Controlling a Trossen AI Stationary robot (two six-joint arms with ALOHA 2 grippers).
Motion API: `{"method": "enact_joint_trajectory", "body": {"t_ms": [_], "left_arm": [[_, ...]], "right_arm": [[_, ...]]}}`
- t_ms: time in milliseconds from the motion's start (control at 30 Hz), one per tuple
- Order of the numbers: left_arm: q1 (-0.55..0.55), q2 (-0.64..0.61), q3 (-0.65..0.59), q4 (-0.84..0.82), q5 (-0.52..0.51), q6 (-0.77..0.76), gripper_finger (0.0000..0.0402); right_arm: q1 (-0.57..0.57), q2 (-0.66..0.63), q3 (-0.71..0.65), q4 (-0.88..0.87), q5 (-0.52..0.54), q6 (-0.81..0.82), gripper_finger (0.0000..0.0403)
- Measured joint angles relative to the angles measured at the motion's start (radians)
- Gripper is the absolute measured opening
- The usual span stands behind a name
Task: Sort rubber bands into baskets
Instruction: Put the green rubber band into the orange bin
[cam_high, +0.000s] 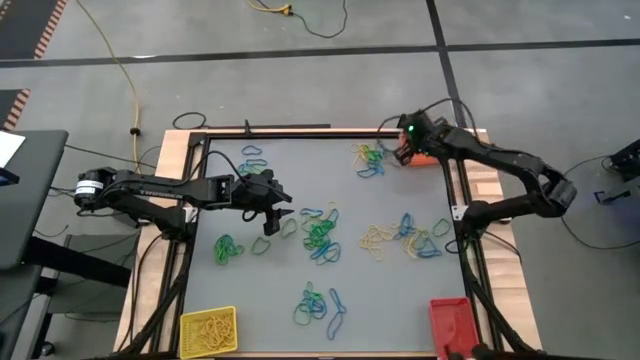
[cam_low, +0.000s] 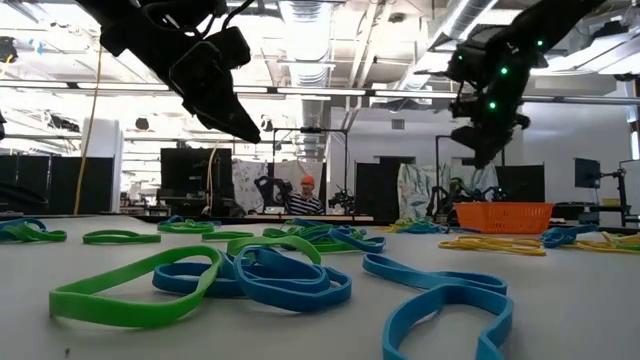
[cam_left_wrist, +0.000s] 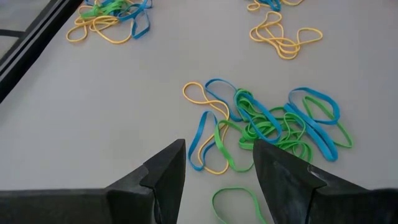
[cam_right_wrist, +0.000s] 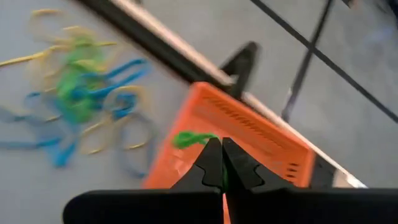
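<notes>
Left gripper (cam_high: 268, 208), seen from above, hangs open over the table (cam_high: 400, 300) beside the middle heap of bands (cam_high: 320, 232); the right gripper (cam_high: 403, 150) is at the orange basket (cam_high: 428, 158) in the far right corner, with the yellow basket (cam_high: 208, 331) and red basket (cam_high: 452, 323) along the near edge. Low view: blue and green bands (cam_low: 250, 278) lie nearest, the orange basket (cam_low: 503, 216) sits under the right gripper (cam_low: 484, 152). Left wrist: open fingers (cam_left_wrist: 166, 174) above a green, blue and yellow tangle (cam_left_wrist: 273, 124). Right wrist: closed fingers (cam_right_wrist: 211, 165) pinch a green band (cam_right_wrist: 189, 138) over the orange basket (cam_right_wrist: 249, 134)
</notes>
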Motion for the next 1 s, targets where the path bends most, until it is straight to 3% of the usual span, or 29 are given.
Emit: {"method": "enact_joint_trajectory", "body": {"t_ms": [333,667,833,1000], "left_arm": [[0.0,0.0,0.0,0.0,0.0,0.0,0.0178],[0.0,0.0,0.0,0.0,0.0,0.0,0.0178],[0.0,0.0,0.0,0.0,0.0,0.0,0.0178],[0.0,0.0,0.0,0.0,0.0,0.0,0.0178]], "right_arm": [[-0.141,0.0,-0.032,-0.025,-0.015,0.008,0.0025],[-0.14,0.0,-0.04,-0.024,-0.038,0.008,0.0036],[-0.139,0.0,-0.04,-0.025,-0.038,0.003,0.0083],[-0.138,0.0,-0.04,-0.027,-0.041,0.016,0.0163]]}}
